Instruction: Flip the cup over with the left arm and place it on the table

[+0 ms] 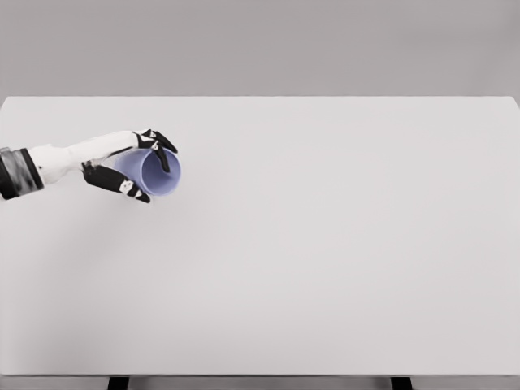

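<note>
The left hand (122, 166) reaches in from the left edge of the head view, its white forearm running almost level above the table (325, 268). Its fingers are clamped on the cup (154, 171), a pale blue-violet cup held on its side. Dark fingertips (165, 146) curl over the upper rim, and one of them dips across the mouth. The thumb (118, 184) presses along the lower wall from beneath, so the cup sits wedged between fingers above and thumb below.

The cup lies tipped, neither upright nor upside down. Its open mouth faces away from the hand, toward the right and slightly toward the camera, and its base is tucked back against the palm, mostly hidden by the hand. The inside of the cup shows as a smooth blue hollow with nothing in it.

Relative to the table, the cup is over the far left part of the top, nearer the back edge than the front edge and well apart from the right side. Whether the lower wall of the cup touches the tabletop or hangs just above it cannot be told; no clear shadow separates them.

The table is a broad, plain white slab filling most of the view, with two dark legs (119, 383) peeking out under its front edge. Behind its back edge is a flat grey wall (260, 45).
</note>
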